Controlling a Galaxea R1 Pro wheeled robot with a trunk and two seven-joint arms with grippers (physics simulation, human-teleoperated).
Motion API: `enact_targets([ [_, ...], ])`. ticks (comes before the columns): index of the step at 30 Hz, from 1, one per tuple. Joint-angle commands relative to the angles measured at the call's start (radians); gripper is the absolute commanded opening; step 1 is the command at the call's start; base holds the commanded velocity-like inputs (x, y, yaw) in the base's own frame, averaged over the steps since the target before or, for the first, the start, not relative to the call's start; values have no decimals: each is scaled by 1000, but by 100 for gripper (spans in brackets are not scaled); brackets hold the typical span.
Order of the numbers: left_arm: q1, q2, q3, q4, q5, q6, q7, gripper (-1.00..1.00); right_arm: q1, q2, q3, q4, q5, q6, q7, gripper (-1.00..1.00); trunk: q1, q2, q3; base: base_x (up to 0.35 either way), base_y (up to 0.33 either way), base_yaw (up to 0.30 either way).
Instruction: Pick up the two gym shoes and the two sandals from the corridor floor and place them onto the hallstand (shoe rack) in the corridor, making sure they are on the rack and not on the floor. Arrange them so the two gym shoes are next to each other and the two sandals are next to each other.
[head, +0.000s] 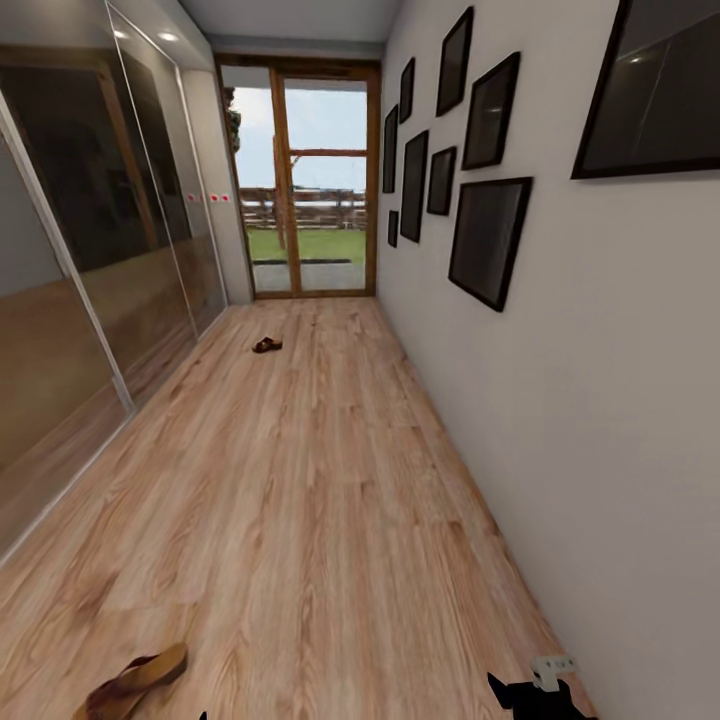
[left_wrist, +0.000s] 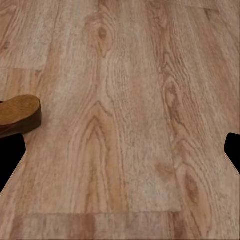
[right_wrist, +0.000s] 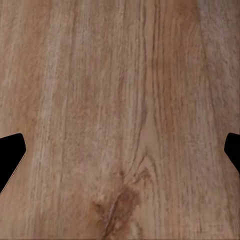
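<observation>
- A narrow corridor runs ahead, its light brown wood-plank floor (head: 300, 480) showing clear grain and knots; a glazed wooden door (head: 298, 180) closes the far end, with grass and a fence beyond it.
- Mirrored sliding panels (head: 90, 260) line the left side; dark picture frames (head: 488, 240) hang on the pale right wall (head: 600, 420).
- One sandal (head: 135, 684) lies on the floor at the near left, dark reddish-brown with a tan insole, partly cut by the picture's edge.
- In the left wrist view its rounded tan sole end (left_wrist: 20, 114), with a darker brown side wall, rests flat on the planks just beside one black fingertip.
- The second sandal (head: 267, 345) sits far down the corridor, small and dark, well apart from the first.
- The left pincer (left_wrist: 122, 155) stands open over bare planks, empty.
- The right pincer (right_wrist: 122, 157) is likewise spread wide above a knotted plank, gripping nothing; its black tip (head: 530, 692) shows near the right wall.
</observation>
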Motion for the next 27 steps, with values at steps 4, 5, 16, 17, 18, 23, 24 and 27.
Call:
enact_targets([
  [4,-1,0,6,1,5,0,-10,100,-1,0,-2,2,-8,-1,8,100,0,0,-1,338,0,0],
  [5,-1,0,6,1,5,0,-10,100,-1,0,-2,2,-8,-1,8,100,0,0,-1,338,0,0],
  [16,-1,0,6,1,5,0,-10,100,-1,0,-2,2,-8,-1,8,100,0,0,-1,338,0,0],
  [17,-1,0,6,1,5,0,-10,100,-1,0,-2,2,-8,-1,8,100,0,0,-1,338,0,0],
  [18,-1,0,6,1,5,0,-10,100,-1,0,-2,2,-8,-1,8,100,0,0,-1,338,0,0],
  [23,-1,0,6,1,5,0,-10,100,-1,0,-2,2,-8,-1,7,100,0,0,-1,338,0,0],
  [24,-1,0,6,1,5,0,-10,100,-1,0,-2,2,-8,-1,7,100,0,0,-1,338,0,0],
  [27,-1,0,6,1,5,0,-10,100,-1,0,-2,3,-8,-1,7,100,0,0,-1,338,0,0],
])
